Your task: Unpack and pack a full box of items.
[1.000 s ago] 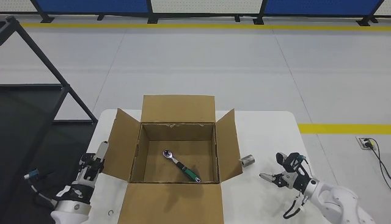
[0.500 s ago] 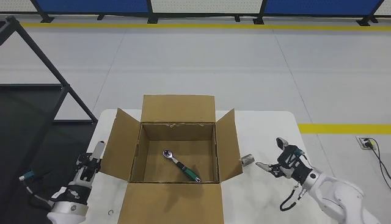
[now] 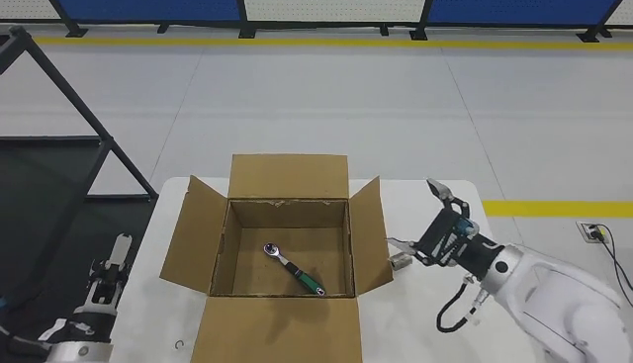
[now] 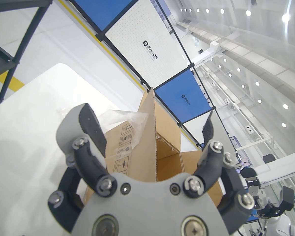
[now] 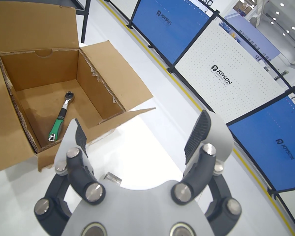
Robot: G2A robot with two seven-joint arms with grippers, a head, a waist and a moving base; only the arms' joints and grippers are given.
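Right gripper (image 3: 411, 215) at 3 o'clock of the box (image 3: 287, 176): fingers wide apart, gripping nothing. Small metal socket (image 3: 400, 260) sits on the table (image 3: 396, 314) just under it, beside the right flap. Left gripper (image 4: 147, 116) at 8 o'clock: fingers spread wide, empty. Ratchet wrench (image 3: 294, 268) lies on the box floor.

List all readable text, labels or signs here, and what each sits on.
White pegboard panel: a logo with a one-word brand name; not quoted.
Blue panels: same logo and word.
Box outer wall: a column of handling pictograms, one an umbrella; no readable words.
Far sign behind the panels: too small to read.
Ratchet: none legible.
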